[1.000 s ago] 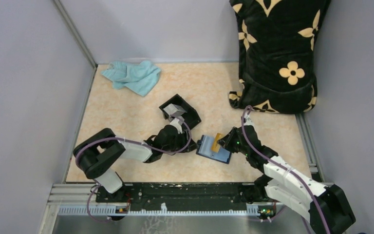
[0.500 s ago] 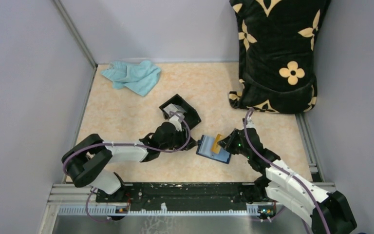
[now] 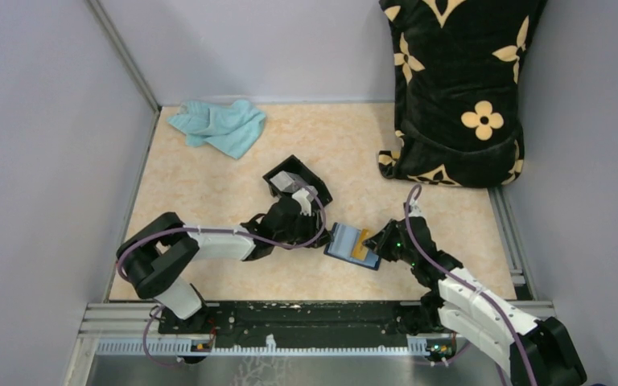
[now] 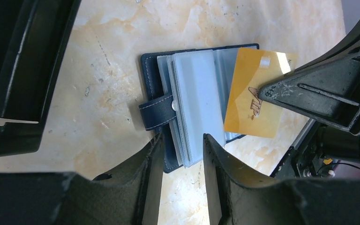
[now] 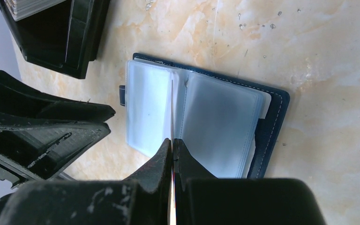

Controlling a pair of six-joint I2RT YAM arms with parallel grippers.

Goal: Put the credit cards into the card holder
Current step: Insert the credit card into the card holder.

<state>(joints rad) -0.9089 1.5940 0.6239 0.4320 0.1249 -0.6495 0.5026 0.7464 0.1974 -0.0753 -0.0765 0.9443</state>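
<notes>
1. The right end effector (image 5: 172, 146) is pinching the orange-yellow card (image 4: 253, 103) edge-on, fingers pressed together on it, over the open card holder (image 3: 344, 241).
2. The card holder is lying near the middle of the table's (image 3: 209, 185) near edge, clear sleeves facing up.
3. The left end effector (image 4: 182, 140) is hovering with its fingers spread, the sleeves' edge showing between them.
4. Beyond, a black box (image 3: 315, 186) is holding grey-white cards (image 3: 290, 179).
5. A teal cloth (image 3: 219, 126) is lying at the far left corner, and a flowered black bag (image 3: 459, 88) is standing at the far right.

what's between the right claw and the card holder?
The orange-yellow card, pinched in the right claw, overlapping the open card holder. Left wrist view shows it best.
</notes>
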